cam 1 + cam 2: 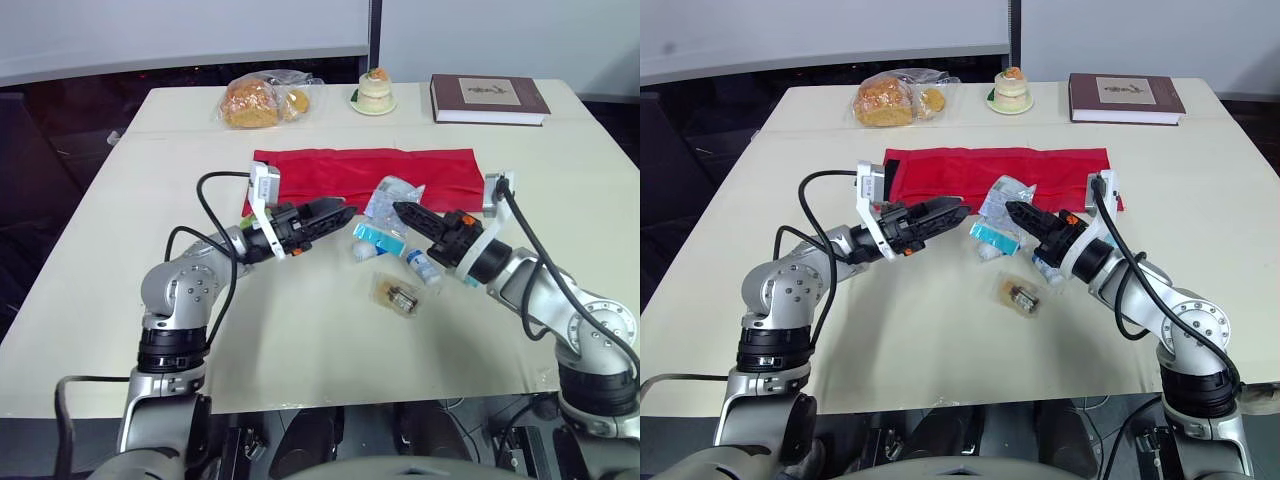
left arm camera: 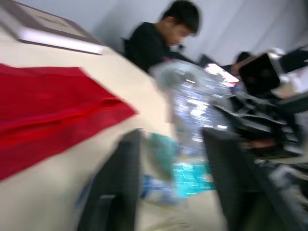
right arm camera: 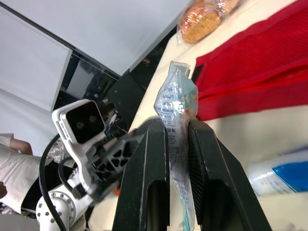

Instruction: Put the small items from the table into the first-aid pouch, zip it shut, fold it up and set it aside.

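Red fabric first-aid pouch (image 1: 365, 170) lies flat just beyond your right gripper (image 1: 400, 210), long axis crosswise; that gripper pinches a clear plastic packet (image 3: 175, 96); left gripper (image 1: 343, 214) spread, empty.

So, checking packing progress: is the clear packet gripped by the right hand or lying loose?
Gripped: the right hand is shut on the clear packet, pinched between its two fingers.

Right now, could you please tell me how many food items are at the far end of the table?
2: a clear bag of bread toward the far left, and a small cake on a plate between it and the book. None appears hidden.
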`<state>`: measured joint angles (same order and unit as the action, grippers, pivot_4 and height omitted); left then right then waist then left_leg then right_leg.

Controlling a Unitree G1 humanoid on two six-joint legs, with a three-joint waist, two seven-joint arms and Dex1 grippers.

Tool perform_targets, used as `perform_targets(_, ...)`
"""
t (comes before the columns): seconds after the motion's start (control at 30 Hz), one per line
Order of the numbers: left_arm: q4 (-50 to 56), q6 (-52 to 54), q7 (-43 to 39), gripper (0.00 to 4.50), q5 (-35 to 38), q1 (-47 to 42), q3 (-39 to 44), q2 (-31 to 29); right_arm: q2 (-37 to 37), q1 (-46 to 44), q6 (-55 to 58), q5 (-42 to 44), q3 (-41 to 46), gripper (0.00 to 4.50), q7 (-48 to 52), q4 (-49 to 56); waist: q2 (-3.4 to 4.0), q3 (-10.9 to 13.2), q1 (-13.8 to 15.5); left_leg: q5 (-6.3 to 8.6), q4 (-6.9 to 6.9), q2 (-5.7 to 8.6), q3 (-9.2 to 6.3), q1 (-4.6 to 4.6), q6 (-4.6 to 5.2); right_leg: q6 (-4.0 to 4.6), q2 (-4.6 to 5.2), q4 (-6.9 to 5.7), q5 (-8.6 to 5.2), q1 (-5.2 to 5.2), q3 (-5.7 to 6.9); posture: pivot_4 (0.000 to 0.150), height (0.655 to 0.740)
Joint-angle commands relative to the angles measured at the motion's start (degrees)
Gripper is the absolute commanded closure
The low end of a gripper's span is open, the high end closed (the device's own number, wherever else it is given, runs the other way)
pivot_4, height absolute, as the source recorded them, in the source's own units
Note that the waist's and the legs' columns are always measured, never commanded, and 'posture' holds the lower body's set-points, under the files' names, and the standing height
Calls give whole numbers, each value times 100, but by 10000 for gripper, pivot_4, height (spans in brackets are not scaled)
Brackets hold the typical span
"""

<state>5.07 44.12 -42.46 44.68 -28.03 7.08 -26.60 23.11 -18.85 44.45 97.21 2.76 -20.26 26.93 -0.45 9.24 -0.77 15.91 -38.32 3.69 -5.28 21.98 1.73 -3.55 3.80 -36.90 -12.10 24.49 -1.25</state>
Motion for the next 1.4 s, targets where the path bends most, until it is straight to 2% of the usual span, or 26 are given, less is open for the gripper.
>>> perform_targets(0.03,-757,-1249,109,2172,-1327,-302,-191,-459,82,127,-140,116,131,44507,66,331,0,0,5,0,0,0,0,0,0,0,0,0,0,0,0,1500,7289)
perform_targets(0.07,-1063,-1629,167,745,-1769,-387,-331,-597,86,170,-156,107,123,44507,65,361,0,0,12,0,0,0,0,0,0,0,0,0,0,0,1,1500,7289)
perform_targets(0.17,-2113,-3025,400,745,-3139,-739,-906,-924,75,257,-205,48,71,44507,72,432,0,0,15,1,2,1,3,0,3,0,-1,0,0,0,-1,1500,7289)
perform_targets(0.43,-4340,-5086,1136,745,-5098,-1767,-1742,-910,43,335,-336,-29,-24,44507,49,563,-2,0,30,5,-2,5,2,24,9,-5,14,1,3,23,2,1500,7289)
perform_targets(0.7,-6446,-6047,1908,745,-5957,-2752,-2064,-512,50,386,-409,-111,-41,44507,56,616,-4,1,0,12,-6,7,0,45,23,-10,13,-13,6,45,9,1500,7289)
perform_targets(0.93,-7420,-6211,2430,745,-6300,-3251,-2091,-370,49,398,-470,-202,-45,44507,69,636,-8,0,-6,15,-18,12,-3,53,32,-20,13,-19,11,45,15,1500,7289)
perform_targets(1.07,-7530,-6349,2171,11281,-6266,-3361,-2052,-288,54,403,-483,-253,-51,44507,87,651,-8,0,-8,14,-18,12,-3,53,29,-20,13,-20,11,46,16,1500,7289)
perform_targets(1.3,-7571,-6530,1870,43837,-6404,-3347,-2137,-337,23,426,-506,-323,-84,44507,95,674,-9,0,-5,14,-21,12,-5,55,29,-20,13,-21,11,46,17,1500,7289)
perform_targets(1.4,-7539,-6657,1651,44514,-6433,-3325,-2149,-394,17,431,-497,-347,-120,44507,109,664,-9,0,-9,13,-21,12,-4,54,28,-20,13,-22,11,46,17,1500,7289)
